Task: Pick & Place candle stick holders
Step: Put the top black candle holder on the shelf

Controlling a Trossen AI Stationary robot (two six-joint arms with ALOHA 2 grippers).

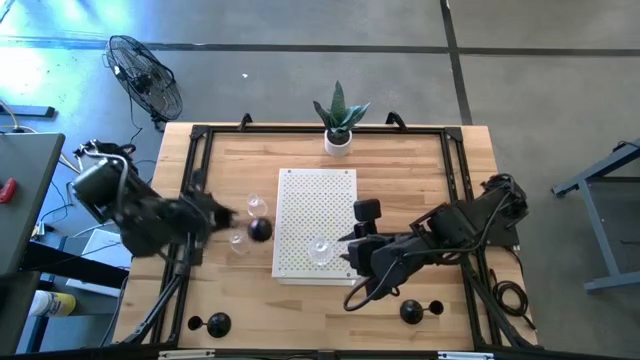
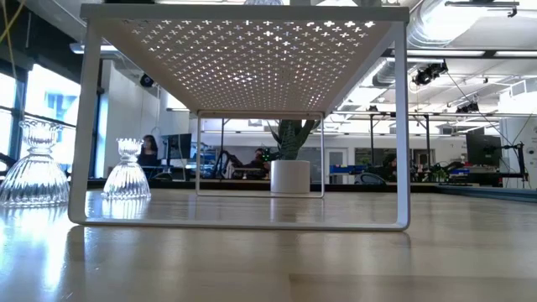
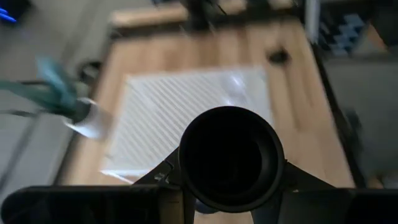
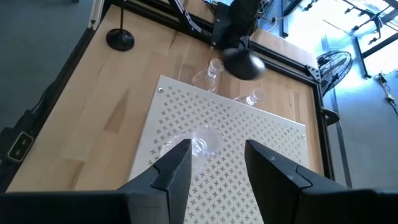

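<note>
Filling the left wrist view, a black holder (image 3: 230,157) shows us its open, hollow cup, clamped in our left gripper (image 1: 228,217) beside the white rack (image 1: 300,200). Our right gripper (image 4: 216,163) stands with its fingers spread over a clear glass holder (image 4: 203,142) on the rack, not touching it. Two more glass holders (image 2: 33,168) stand on the table beside the rack.

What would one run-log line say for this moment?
left gripper: shut on black holder | right gripper: open above clear glass holder on white rack
</note>
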